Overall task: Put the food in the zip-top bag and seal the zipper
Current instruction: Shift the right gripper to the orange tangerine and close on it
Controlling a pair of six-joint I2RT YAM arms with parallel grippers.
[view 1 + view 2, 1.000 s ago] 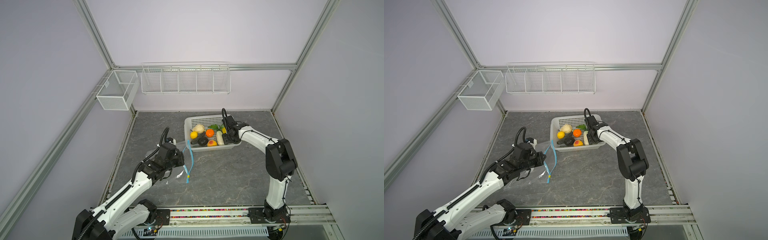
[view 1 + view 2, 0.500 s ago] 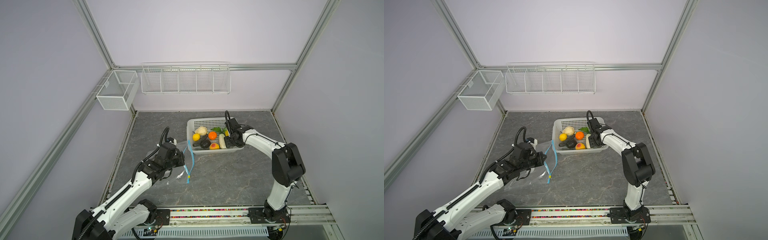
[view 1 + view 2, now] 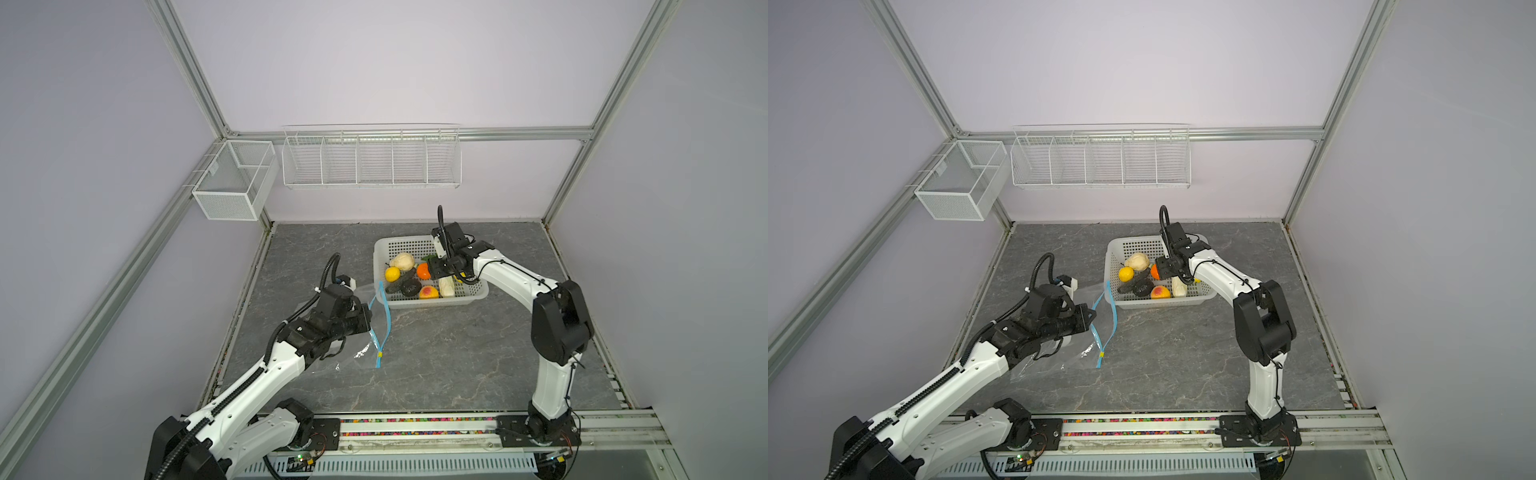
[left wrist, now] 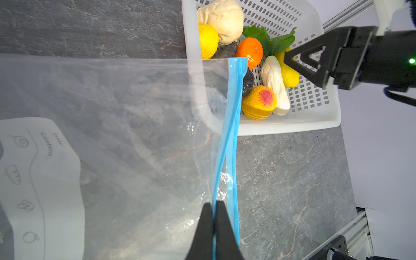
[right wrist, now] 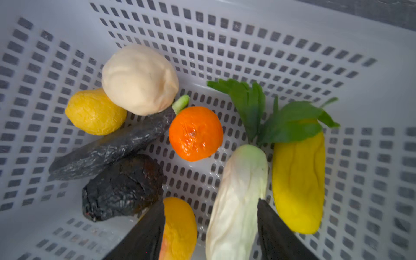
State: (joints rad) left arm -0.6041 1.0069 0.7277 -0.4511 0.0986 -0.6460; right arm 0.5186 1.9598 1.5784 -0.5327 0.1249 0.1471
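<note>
Checking grips first: what does each arm have? (KL)

Left gripper point(image 4: 213, 203) is clenched on one lip of the zipper point(image 4: 231, 135), lifting it so the bag point(image 4: 135, 135) gapes a little. Right gripper point(image 5: 210, 201) is spread wide, jaws either side of the white vegetable point(image 5: 236, 191) but not pinching it. (TS)

Where do the bag and food sit? (KL)

Bag lies on the bench point(image 3: 457, 353), left of the basket point(image 3: 436, 303), mouth facing it, the far end of the mouth just beside the basket's left wall. All the food point(image 3: 410, 286) is in the basket, none bagged. Yellow slider point(image 3: 379, 354) sits at the zipper's near end. (TS)

Handling notes? (KL)

Judgement only. The pieces look light, soft and wrinkled, so they should squash a bit. Take the vegetable across its middle, clear of the leaves point(image 5: 270, 117). Bag film looks thin, limp and slippery. Hold the stiffer zipper band, not the film, or the mouth may sag shut. (TS)
</note>
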